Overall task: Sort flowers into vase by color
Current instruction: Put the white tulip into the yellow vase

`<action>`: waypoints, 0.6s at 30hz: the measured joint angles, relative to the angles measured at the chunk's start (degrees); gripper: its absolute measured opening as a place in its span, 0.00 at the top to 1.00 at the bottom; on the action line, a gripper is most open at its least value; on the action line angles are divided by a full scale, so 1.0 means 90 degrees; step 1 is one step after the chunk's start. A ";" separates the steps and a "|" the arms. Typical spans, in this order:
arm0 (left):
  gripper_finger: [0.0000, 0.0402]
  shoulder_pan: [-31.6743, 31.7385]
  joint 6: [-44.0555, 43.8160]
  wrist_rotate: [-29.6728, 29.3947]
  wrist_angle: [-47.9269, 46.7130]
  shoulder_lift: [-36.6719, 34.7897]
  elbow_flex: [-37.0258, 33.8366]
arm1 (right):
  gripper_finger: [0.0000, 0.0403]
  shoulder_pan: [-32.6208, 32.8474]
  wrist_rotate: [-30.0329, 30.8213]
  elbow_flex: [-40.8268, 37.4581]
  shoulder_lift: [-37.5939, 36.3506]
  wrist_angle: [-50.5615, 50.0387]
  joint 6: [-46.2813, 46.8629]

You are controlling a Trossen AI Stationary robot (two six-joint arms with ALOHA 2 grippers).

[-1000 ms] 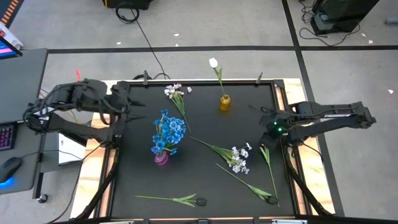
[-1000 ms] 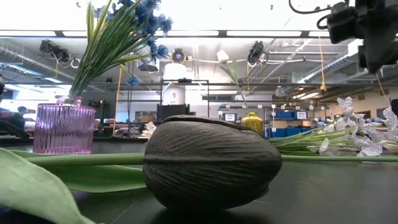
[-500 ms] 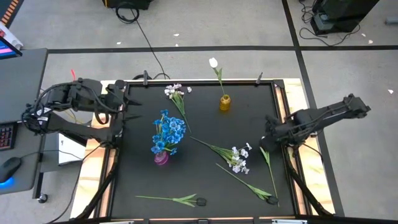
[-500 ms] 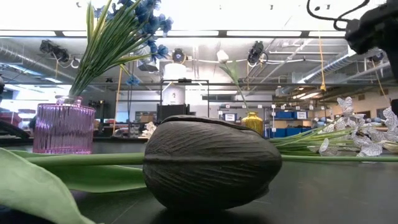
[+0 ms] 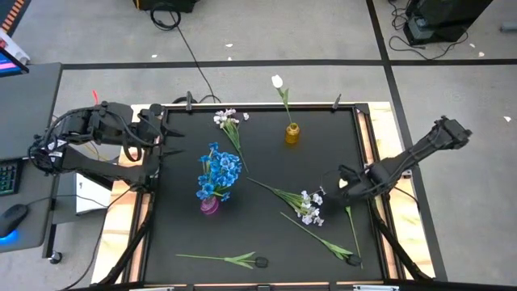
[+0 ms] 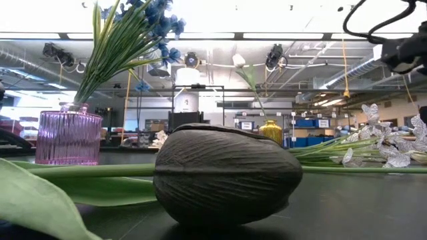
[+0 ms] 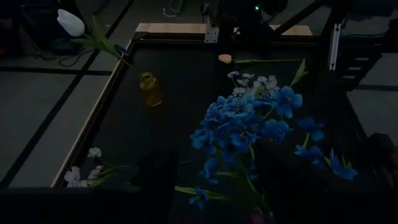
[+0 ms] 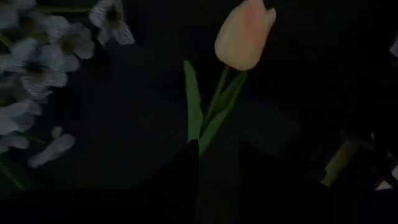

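Note:
Blue flowers (image 5: 220, 171) stand in a purple vase (image 5: 209, 204). A white tulip (image 5: 277, 81) stands in a yellow vase (image 5: 292, 133). White sprays lie flat at the far side (image 5: 229, 119) and mid-table (image 5: 309, 206). A pale tulip lies near the right edge, its stem (image 5: 351, 226) on the tabletop. My right gripper (image 5: 343, 181) hangs open above its far end, pointing down; the bud (image 8: 245, 34) shows beyond the fingers and the stem (image 8: 214, 115) runs toward their gap, untouched. My left gripper (image 5: 167, 133) waits open at the table's left edge.
A dark-budded flower (image 5: 260, 261) lies along the near edge, right in front of the low camera (image 6: 227, 173). Another long stem (image 5: 319, 234) lies slantwise beside the pale tulip. Wooden rails (image 5: 365, 129) frame the black tabletop.
My right gripper has swung from the table's right edge toward the near edge and a little left, sinking over the pale tulip's far end while its wrist rolled. The flowers lie as before.

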 joint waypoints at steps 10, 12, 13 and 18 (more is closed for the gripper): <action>0.46 0.0000 -0.0002 0.0000 0.0001 0.0000 0.0000 | 0.70 0.0620 -0.0002 0.0000 0.0792 0.0441 0.0814; 0.46 0.0000 -0.0003 0.0000 0.0001 0.0000 0.0000 | 0.70 0.0741 -0.0001 -0.0002 0.0945 0.0612 0.0962; 0.46 0.0000 -0.0005 0.0000 0.0001 0.0000 0.0000 | 0.70 0.0801 -0.0002 -0.0002 0.1021 0.0705 0.1034; 0.46 0.0000 -0.0005 0.0000 0.0001 0.0002 0.0000 | 0.70 0.1112 -0.0066 -0.0002 0.1386 0.0910 0.1459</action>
